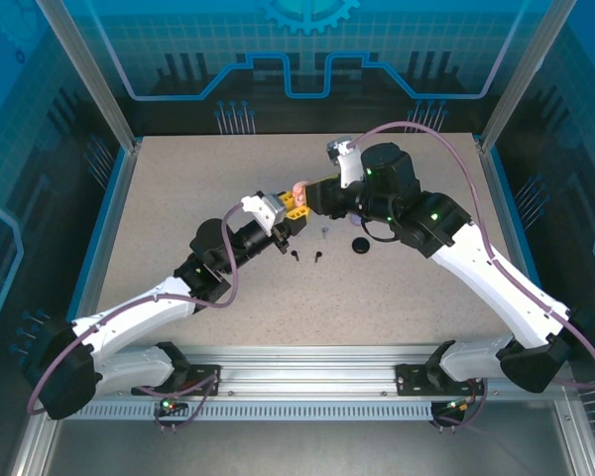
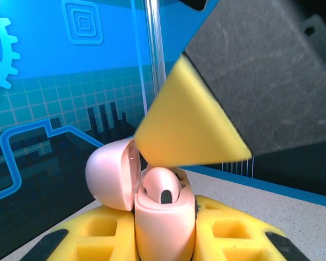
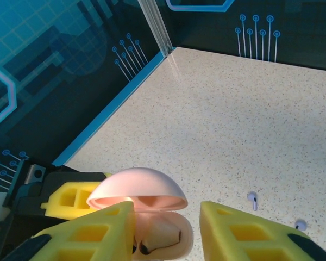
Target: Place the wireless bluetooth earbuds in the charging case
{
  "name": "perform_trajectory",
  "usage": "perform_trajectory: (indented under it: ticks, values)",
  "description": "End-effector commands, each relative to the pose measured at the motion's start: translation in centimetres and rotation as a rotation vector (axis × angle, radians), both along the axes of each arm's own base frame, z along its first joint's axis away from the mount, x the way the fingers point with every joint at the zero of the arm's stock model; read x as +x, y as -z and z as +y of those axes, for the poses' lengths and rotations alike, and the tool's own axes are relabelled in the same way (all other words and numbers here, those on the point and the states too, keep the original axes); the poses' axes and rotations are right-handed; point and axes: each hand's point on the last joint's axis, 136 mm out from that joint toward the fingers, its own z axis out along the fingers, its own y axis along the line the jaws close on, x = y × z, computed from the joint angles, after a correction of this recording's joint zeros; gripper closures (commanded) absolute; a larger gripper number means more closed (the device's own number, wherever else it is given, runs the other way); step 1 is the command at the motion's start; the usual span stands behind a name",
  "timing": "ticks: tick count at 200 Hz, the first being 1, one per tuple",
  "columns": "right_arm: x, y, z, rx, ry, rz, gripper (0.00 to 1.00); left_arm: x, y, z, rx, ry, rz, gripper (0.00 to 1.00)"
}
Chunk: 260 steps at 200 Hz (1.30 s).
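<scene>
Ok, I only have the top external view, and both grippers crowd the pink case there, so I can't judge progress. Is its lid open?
Observer: Yes. The left wrist view shows the pink case clamped upright in the left gripper, its lid swung open.
Operator: Anything seated inside?
Observer: One pale pink earbud sits in it, seen from the left wrist.
Operator: Is the right gripper holding anything?
Observer: No. The right wrist view shows the right gripper with jaws apart, poised over the open case.
</scene>
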Motion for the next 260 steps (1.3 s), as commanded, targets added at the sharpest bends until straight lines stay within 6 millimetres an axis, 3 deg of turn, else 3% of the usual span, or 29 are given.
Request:
perform_trajectory:
  ticks: [1,38,75,113,153,192,243,260]
  values:
    - [0.3,-2.3,-0.4,0.042,0.012,-0.018,0.57,-0.3,-2.7,0.2,-0.048,-0.009,-0.065,1.00]
    - [0.8,-4.5,-1.9,0.088,0.058,-0.035,0.44,-0.3,-2.5,0.1,-0.046,-0.007,-0.060,1.00]
    - [3.2,-5.0,-3.9,0.084,0.115,0.030,0.44,-0.3,-2.0,-0.1,-0.037,0.003,-0.041,1.00]
    - [6.5,-1.8,-2.3,-0.024,0.061,0.201,0.49,-0.2,-1.2,-0.7,-0.027,0.029,-0.007,1.00]
    - [8.2,2.4,0.6,-0.091,-0.026,0.337,0.61,0.0,-0.7,-1.4,-0.024,0.041,0.016,1.00]
    - [6.3,4.1,0.8,-0.133,-0.058,0.369,0.71,0.5,-0.4,-1.8,-0.021,0.031,0.035,1.00]
    - [2.2,4.6,-1.3,-0.119,-0.051,0.382,0.76,1.3,-0.2,-1.8,-0.024,0.002,0.050,1.00]
    - [1.8,4.4,-2.2,-0.112,-0.016,0.367,0.76,1.5,0.0,-1.9,-0.021,0.003,0.055,1.00]
